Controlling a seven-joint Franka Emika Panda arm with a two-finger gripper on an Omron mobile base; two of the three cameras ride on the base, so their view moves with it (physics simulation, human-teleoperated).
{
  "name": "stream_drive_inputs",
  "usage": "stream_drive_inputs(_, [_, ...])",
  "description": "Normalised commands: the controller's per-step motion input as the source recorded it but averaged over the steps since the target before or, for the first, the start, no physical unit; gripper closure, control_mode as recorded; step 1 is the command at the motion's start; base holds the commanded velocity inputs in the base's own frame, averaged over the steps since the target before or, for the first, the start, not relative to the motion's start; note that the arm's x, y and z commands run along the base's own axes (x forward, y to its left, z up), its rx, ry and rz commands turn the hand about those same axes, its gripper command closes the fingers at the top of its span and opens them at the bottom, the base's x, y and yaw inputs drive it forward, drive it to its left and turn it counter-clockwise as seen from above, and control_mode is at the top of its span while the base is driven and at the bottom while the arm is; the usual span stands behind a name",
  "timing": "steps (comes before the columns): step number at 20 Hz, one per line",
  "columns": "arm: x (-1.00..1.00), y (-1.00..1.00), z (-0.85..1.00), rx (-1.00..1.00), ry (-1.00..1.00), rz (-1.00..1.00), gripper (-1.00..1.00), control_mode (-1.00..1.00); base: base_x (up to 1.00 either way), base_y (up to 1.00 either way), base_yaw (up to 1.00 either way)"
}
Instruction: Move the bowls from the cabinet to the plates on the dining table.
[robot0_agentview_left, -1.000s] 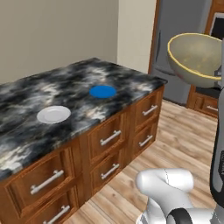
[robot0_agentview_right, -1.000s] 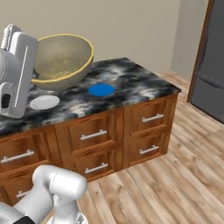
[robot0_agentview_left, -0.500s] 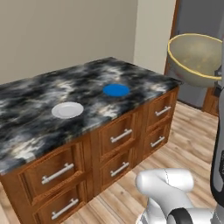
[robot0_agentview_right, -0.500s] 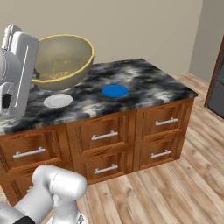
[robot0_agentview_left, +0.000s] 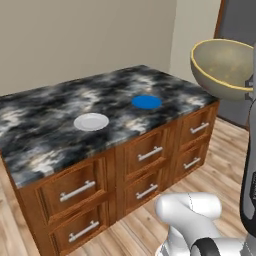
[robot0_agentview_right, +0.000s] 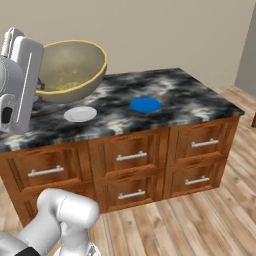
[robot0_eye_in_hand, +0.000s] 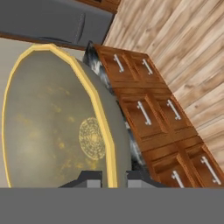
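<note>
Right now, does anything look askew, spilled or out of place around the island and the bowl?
Nothing is spilled or damaged. The bowl is held at its rim by the gripper, tilted and in the air, not yet over the dining table. The blue plate and white plate lie flat and bare.

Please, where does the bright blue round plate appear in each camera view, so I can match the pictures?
Left base view: bright blue round plate right of centre on the dark marbled stone table top.
Right base view: slightly right of centre on the same top.
Hand view: not in it.
Shared landmark: the pale grey-white round plate, left of the blue one.
</note>
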Motion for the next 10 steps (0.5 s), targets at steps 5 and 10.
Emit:
stream_drive_inputs(5, [0.0,0.0,0.0,0.0,0.0,0.0,1.0,1.0,0.0,0.14,0.24])
stream_drive_inputs(10, [0.0,0.0,0.0,0.0,0.0,0.0,1.0,1.0,0.23,0.22,0.14])
